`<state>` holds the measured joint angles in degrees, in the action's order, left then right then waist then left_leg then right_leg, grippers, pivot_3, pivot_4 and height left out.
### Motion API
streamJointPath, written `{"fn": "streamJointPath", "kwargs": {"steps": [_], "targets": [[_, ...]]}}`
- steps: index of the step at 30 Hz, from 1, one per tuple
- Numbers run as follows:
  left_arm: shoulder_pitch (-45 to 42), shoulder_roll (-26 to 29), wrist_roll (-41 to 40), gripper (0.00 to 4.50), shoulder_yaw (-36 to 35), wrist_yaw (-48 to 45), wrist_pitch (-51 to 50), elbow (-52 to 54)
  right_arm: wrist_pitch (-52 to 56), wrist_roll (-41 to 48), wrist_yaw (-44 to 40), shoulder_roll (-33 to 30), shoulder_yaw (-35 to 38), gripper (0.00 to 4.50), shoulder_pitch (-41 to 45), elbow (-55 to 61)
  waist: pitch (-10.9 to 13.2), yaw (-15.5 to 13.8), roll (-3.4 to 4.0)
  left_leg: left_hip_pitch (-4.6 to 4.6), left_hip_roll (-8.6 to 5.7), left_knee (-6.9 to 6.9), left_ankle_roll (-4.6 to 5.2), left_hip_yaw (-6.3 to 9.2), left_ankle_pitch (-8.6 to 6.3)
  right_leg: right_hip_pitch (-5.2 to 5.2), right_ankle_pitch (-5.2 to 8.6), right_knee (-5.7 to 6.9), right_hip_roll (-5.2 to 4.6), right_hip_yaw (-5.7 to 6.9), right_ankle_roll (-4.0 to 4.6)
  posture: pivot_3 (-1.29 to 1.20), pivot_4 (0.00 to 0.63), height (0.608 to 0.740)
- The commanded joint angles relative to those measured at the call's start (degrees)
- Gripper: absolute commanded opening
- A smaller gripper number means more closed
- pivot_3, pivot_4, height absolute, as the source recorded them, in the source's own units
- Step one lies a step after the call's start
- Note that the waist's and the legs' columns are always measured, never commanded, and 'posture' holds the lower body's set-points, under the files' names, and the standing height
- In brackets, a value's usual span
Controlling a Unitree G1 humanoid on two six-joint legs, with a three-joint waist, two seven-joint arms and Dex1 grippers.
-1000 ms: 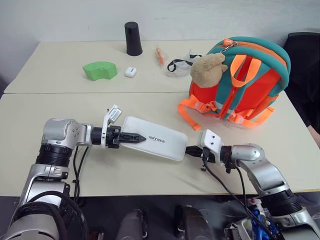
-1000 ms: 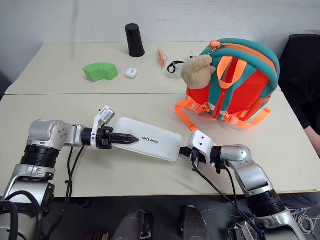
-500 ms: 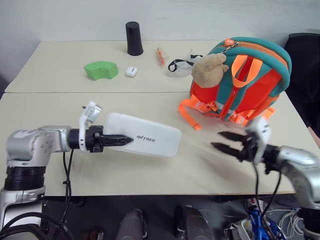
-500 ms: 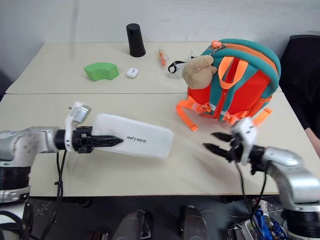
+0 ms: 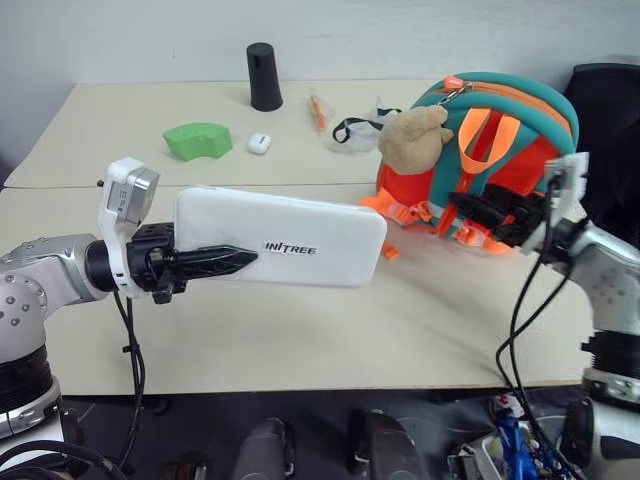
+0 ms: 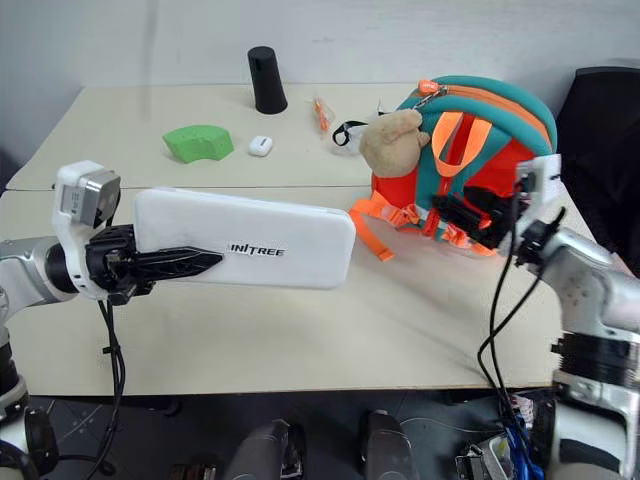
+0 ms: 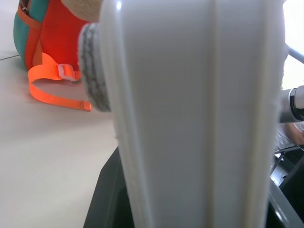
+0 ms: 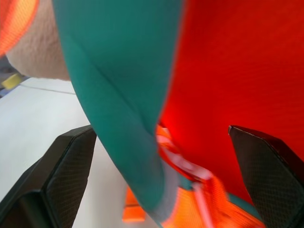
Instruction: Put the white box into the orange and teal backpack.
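The left gripper (image 5: 215, 263) pinches one end of the white box (image 5: 290, 238), held level above the tabletop (image 5: 300, 330), mid-frame. The right gripper (image 5: 490, 212), jaws spread wide, faces the backpack (image 5: 520, 160) at right. The right gripper should take hold of the backpack before the box tilts in.
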<state>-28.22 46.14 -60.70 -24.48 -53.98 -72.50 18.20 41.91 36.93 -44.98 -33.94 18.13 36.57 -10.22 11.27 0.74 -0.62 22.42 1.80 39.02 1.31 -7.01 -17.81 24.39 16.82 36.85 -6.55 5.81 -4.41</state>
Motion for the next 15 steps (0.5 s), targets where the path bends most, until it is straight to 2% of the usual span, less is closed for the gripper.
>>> {"fn": "streamJointPath", "kwargs": {"steps": [1, 3, 6, 15], "targets": [[-0.78, 1.28, -2.47, 1.34, -1.75, 1.41, 1.6, 0.93, -3.73, -0.73, -0.59, 1.82, -1.02, 4.45, 6.08, -4.48, 0.0, 0.21, 0.01, 0.01, 0.0, 0.01, 0.0, -0.01, 0.0, 0.0, 0.0, 0.01, 0.0, 0.0, 0.0, 0.0, 0.15, 0.74], [-0.69, 1.33, -2.98, 1.34, -1.93, 2.54, 1.83, 0.9, -5.46, -0.96, -0.91, 2.83, -0.99, 4.45, 8.72, -7.43, 0.0, 0.39, 0.01, 0.01, 0.01, -0.01, 0.0, 0.0, 0.0, 0.01, 0.0, 0.03, 0.0, 0.0, 0.0, 0.0, 0.15, 0.74], [-0.39, 1.31, -3.53, 1.34, -2.1, 4.03, 2.25, 1.02, -6.7, -0.15, -2.02, 3.5, -0.33, 3.85, 10.4, -8.95, 0.0, 0.41, 0.01, 0.1, 0.02, -0.01, 0.0, 0.07, 0.0, 0.01, 0.0, 0.06, 0.0, 0.06, 0.0, 0.0, 0.15, 0.74], [0.31, 1.74, -5.46, 1.34, -3.0, 7.01, 3.62, 0.32, -3.61, 3.64, -7.3, 1.19, -0.39, 0.7, 7.06, -2.45, 0.01, 0.8, 0.01, 0.14, 0.05, -0.05, 0.0, 0.08, -0.01, 0.01, -0.02, 0.05, 0.0, 0.06, -0.04, 0.0, 0.15, 0.74]]}}
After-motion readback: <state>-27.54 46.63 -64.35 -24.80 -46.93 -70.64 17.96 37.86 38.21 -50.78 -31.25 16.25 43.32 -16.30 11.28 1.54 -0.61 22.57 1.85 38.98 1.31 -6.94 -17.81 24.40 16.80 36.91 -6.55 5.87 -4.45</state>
